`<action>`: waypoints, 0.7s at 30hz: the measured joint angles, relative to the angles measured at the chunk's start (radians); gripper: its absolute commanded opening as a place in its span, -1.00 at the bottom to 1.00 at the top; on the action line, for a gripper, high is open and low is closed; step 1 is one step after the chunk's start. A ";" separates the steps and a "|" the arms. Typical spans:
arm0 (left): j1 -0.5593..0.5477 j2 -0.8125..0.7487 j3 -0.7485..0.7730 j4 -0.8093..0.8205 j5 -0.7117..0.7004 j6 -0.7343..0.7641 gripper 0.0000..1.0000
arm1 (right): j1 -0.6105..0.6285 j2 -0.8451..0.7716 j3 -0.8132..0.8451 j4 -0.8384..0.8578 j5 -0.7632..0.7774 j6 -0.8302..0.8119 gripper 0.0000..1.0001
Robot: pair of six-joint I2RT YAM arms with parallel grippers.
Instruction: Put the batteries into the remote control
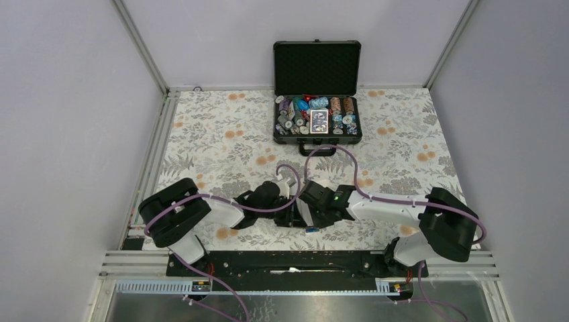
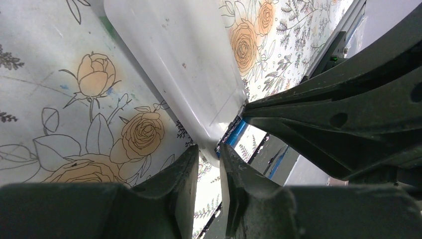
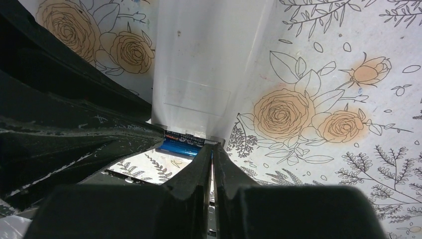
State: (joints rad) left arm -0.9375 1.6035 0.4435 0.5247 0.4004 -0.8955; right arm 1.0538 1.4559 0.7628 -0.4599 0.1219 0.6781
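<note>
The white remote control [image 2: 184, 64] lies back up on the flowered cloth; it also shows in the right wrist view [image 3: 204, 55]. My left gripper [image 2: 210, 154] is shut on the remote's near end. A blue battery [image 3: 181, 147] lies crosswise at that end of the remote; it also shows in the left wrist view [image 2: 238, 132]. My right gripper [image 3: 212, 149] is shut, its tips against the battery's right end. In the top view both grippers meet at the table's near middle, left [image 1: 288, 213] and right [image 1: 310, 218], partly hiding the remote; a blue bit [image 1: 312, 230] shows below them. I see no second battery.
An open black chip case [image 1: 317, 139] with chips and cards stands at the far middle, its lid [image 1: 317, 67] upright. Metal rails run along the left edge [image 1: 151, 161] and near edge [image 1: 302, 258]. Walls enclose the table on three sides.
</note>
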 measured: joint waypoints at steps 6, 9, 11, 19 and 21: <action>0.000 0.000 0.000 0.000 0.000 0.000 -0.47 | 0.018 0.043 0.037 -0.044 0.023 -0.001 -0.87; 0.000 -0.001 -0.001 0.000 -0.001 0.000 -0.47 | 0.030 0.052 0.045 -0.052 0.042 -0.001 -0.91; 0.000 -0.006 -0.005 0.001 -0.003 0.000 -0.46 | 0.036 0.056 0.049 -0.056 0.052 -0.001 -0.94; -0.003 -0.058 -0.047 -0.004 -0.020 -0.012 -0.42 | 0.065 0.085 0.069 -0.056 0.088 0.005 -1.00; -0.003 -0.067 -0.053 -0.006 -0.023 -0.013 -0.41 | 0.069 0.086 0.071 -0.060 0.096 0.009 -1.00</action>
State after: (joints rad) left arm -0.9401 1.5368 0.3908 0.5182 0.3775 -0.9081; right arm 1.1229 1.5421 0.8337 -0.5194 0.2180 0.6868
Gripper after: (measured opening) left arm 0.285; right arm 0.014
